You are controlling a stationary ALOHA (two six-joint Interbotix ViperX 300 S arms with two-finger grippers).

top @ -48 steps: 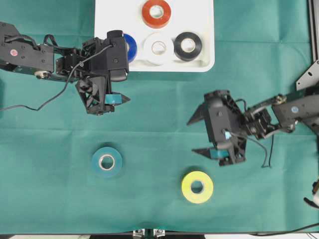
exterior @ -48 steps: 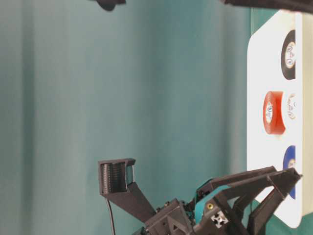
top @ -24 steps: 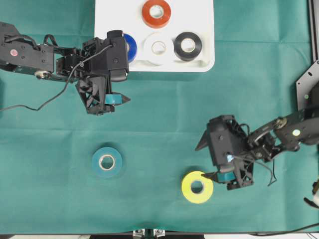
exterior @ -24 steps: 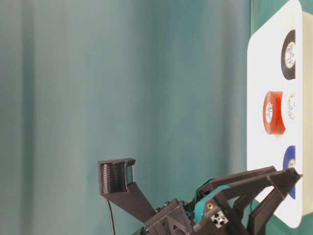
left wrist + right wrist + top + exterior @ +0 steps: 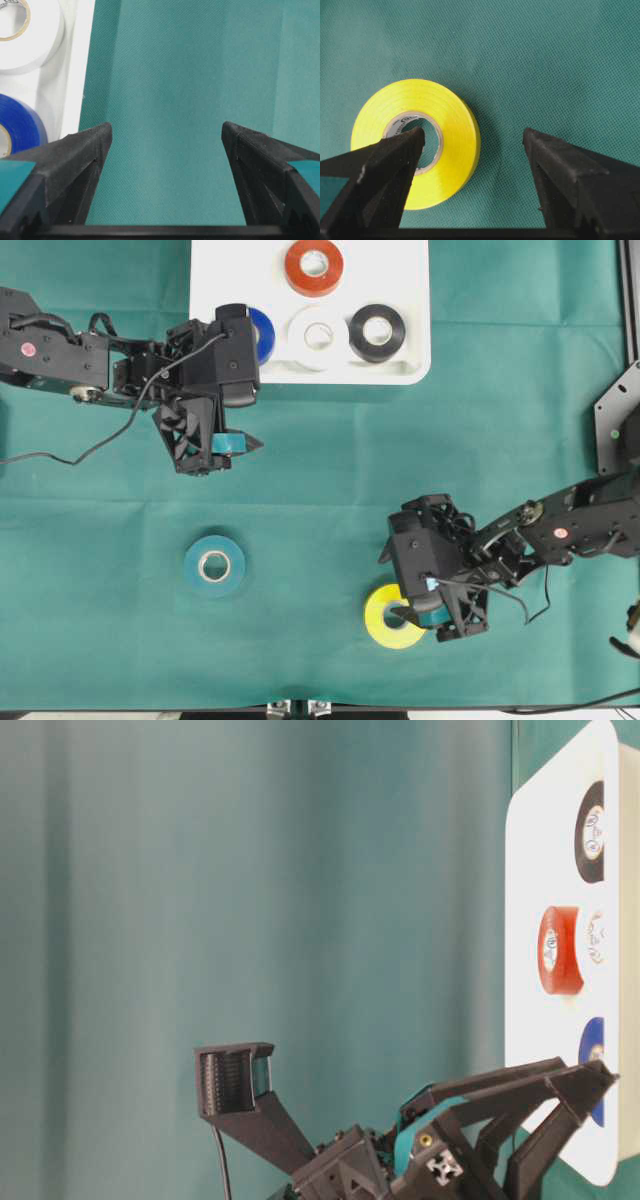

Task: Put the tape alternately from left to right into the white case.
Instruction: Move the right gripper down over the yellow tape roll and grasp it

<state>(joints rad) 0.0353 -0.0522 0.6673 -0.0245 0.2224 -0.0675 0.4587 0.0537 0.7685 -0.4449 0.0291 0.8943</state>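
Yellow roll [image 5: 394,617], flat on green cloth [image 5: 320,500], off-centre toward one finger of the spread, empty right gripper [image 5: 397,583], that tip over its core; left gripper [image 5: 232,403], also spread and empty, hangs near the white case [image 5: 415,310], far off.

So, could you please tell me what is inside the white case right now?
The white case holds four tape rolls: red-orange at the back, then blue, white and black in a row. The left hand partly covers the blue roll.
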